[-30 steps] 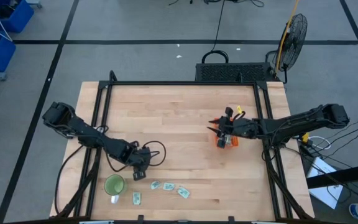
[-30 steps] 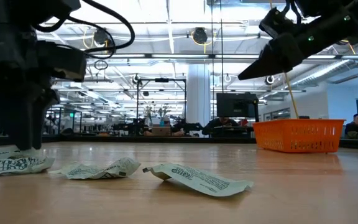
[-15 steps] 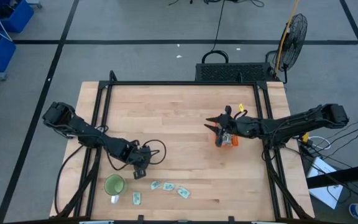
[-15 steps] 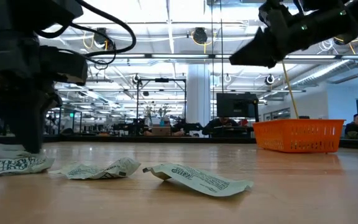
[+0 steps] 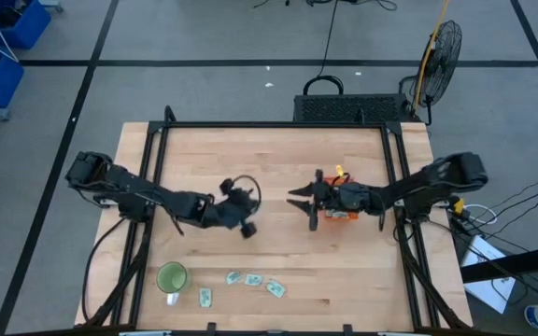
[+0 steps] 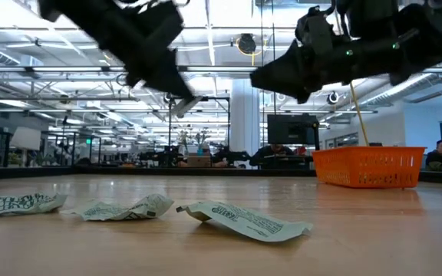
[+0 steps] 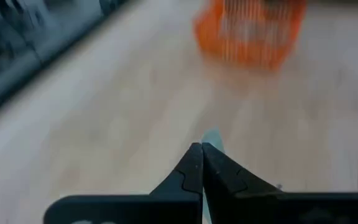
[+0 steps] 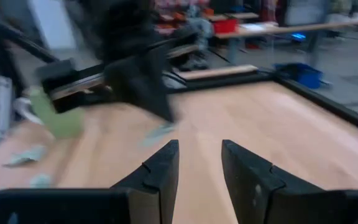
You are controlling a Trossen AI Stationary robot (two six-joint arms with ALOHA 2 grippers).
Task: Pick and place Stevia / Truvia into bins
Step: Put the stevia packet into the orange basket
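My left gripper hangs above the middle of the table, shut on one pale green Stevia sachet. The sachet also shows as a pale tip below the fingers in the low view. Several more sachets lie flat near the front edge, beside a round green cup. The orange bin stands right of centre, partly under my right arm. My right gripper is open, just left of the bin, pointing toward the left gripper, with nothing between its fingers. My left gripper pinches the sachet between its two shut fingers. A short pale end sticks out past the fingertips; the rest is hidden between them. The fingers slant down toward the table's right side. The sachet is lifted clear of the table.
Black frame rails run along the table's left and right sides. Bare wood lies between the two grippers and toward the far edge. A person sits in the room beyond the table.
My left gripper has shut on a sachet near the front left, risen off the table with it and swung toward the table's right and far side, toward the bin. My right gripper has moved toward the table's left, staying open.
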